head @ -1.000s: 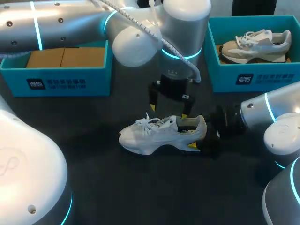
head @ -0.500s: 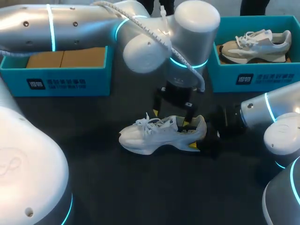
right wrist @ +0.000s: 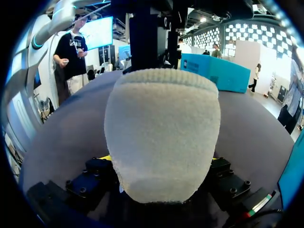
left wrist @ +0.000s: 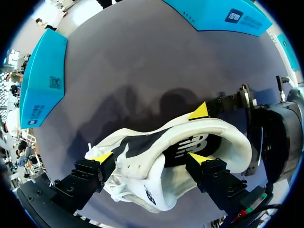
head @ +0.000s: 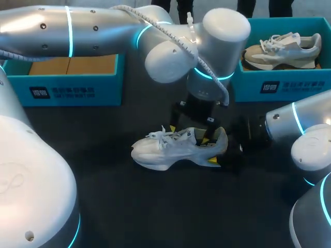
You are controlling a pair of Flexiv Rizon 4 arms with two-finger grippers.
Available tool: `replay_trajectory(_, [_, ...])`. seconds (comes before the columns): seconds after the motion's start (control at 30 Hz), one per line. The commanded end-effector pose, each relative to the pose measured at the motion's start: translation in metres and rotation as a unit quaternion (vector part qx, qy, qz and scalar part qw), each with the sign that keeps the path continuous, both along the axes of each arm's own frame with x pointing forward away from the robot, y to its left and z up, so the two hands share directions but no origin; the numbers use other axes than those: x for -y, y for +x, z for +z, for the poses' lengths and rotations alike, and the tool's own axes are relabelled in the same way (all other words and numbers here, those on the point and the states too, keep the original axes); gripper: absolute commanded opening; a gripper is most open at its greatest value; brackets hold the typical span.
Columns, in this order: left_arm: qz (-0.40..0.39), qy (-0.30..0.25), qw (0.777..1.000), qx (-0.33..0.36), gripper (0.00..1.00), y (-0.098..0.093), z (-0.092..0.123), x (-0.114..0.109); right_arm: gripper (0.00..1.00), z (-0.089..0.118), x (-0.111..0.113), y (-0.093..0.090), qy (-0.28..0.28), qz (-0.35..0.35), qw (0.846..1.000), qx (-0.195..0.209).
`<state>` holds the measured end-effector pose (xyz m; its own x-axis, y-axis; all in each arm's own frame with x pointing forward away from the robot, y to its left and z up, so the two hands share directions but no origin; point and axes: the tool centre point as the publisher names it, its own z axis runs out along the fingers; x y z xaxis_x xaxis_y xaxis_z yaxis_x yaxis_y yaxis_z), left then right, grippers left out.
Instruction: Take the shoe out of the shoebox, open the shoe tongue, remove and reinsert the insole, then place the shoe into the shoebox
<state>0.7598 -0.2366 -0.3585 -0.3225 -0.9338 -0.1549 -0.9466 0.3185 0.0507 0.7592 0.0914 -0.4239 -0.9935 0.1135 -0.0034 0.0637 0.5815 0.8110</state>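
Observation:
A white sneaker (head: pixel 165 149) lies on its sole on the black table, toe to the left. My right gripper (head: pixel 225 155) comes in from the right and is shut on the shoe's heel; in the right wrist view the padded heel (right wrist: pixel 161 128) fills the space between the two fingers. My left gripper (head: pixel 190 133) hangs open right over the shoe's opening. In the left wrist view its yellow tips straddle the shoe (left wrist: pixel 142 185), one by the tongue and laces, one over the dark insole (left wrist: pixel 190 145). Neither left finger grips anything.
A teal shoebox (head: pixel 72 90) with brown cardboard inside stands at the back left. A second teal shoebox (head: pixel 282 85) at the back right holds a beige sneaker (head: pixel 282 49). My left arm's elbow spans the middle above the table.
My left arm has lowered, bringing its open gripper down toward the shoe's opening. The shoe and the right gripper have stayed put.

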Motion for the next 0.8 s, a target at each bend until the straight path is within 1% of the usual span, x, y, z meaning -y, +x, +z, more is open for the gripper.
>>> replay_trajectory(0.03, [0.005,0.006,1.0,0.002,1.0,-0.001,-0.003,0.0,0.0,-0.001,-0.004,0.001,-0.003,-0.001,1.0,0.0])
replay_trajectory(0.2, [0.014,0.014,1.0,-0.001,1.0,0.0,-0.006,-0.005,0.0,-0.001,-0.004,0.001,-0.003,-0.001,1.0,0.0])
replay_trajectory(0.43, [0.024,0.033,0.999,0.015,1.0,0.003,-0.009,-0.013,0.0,-0.001,-0.004,0.001,-0.003,-0.001,1.0,0.0])
replay_trajectory(0.8, [0.045,0.056,0.996,0.043,1.0,0.001,0.0,-0.026,0.0,-0.001,-0.004,0.001,-0.003,-0.001,1.0,0.0])
